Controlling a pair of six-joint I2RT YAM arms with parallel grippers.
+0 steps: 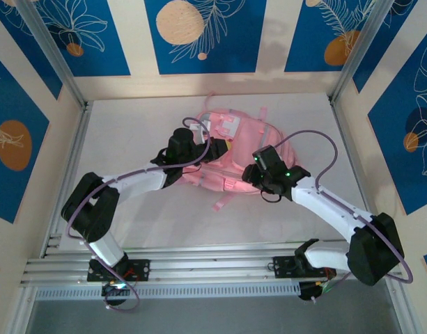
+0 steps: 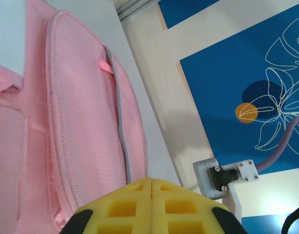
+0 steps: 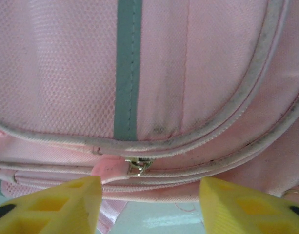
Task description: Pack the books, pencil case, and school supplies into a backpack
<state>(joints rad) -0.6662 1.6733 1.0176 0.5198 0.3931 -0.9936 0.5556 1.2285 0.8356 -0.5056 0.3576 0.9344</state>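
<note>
My right gripper [image 3: 149, 190], fingers spread, faces the backpack [image 3: 198, 63]. Its zipper pull [image 3: 137, 166] lies just ahead, off-centre between them. I should centre first, then pinch squarely. My left gripper [image 2: 151, 192] is pressed together.

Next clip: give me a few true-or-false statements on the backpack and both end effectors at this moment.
1. The left end effector is shut. True.
2. The right end effector is clamped tight. False: it stands open, with a metal zipper pull just beyond the gap.
3. The backpack is blue. False: it is pink.
4. A grey strip runs down the backpack's mesh panel. True.
</note>
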